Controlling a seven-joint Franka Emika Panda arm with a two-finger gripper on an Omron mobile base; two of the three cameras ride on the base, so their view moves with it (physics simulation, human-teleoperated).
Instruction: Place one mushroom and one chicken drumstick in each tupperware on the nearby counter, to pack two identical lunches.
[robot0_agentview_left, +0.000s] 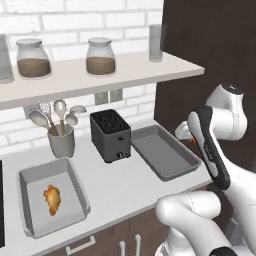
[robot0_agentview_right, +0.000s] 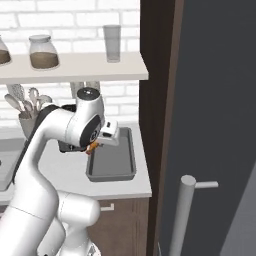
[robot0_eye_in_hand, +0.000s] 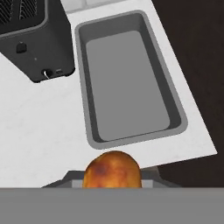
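Held over the near edge of the right-hand tupperware (robot0_eye_in_hand: 131, 78), above the light worktop (robot0_agentview_left: 125, 185): a golden-brown chicken drumstick (robot0_eye_in_hand: 112, 169), pinched in the robot's fingers (robot0_agentview_right: 93, 147), closed tight on it. Seen in the right base view as a small orange shape under the white hand, just above the tray's front left corner. Tray itself grey, shallow, round-cornered, bare inside, lying close to the worktop's right end beside a dark panel. Just left of it, a black boxy toaster (robot0_agentview_left: 110, 135), apart from the tray's rim. Further left, near the front edge, the second tupperware (robot0_agentview_left: 35, 212), with another orange drumstick (robot0_agentview_left: 52, 199) lying on its floor, plump end away from the camera. Behind that tray, a grey utensil holder (robot0_agentview_left: 61, 141) full of spoons against the white brick wall. Above, on a pale shelf (robot0_agentview_left: 135, 70): two lidded jars (robot0_agentview_left: 33, 58) of brown contents and a clear glass (robot0_agentview_left: 156, 42).
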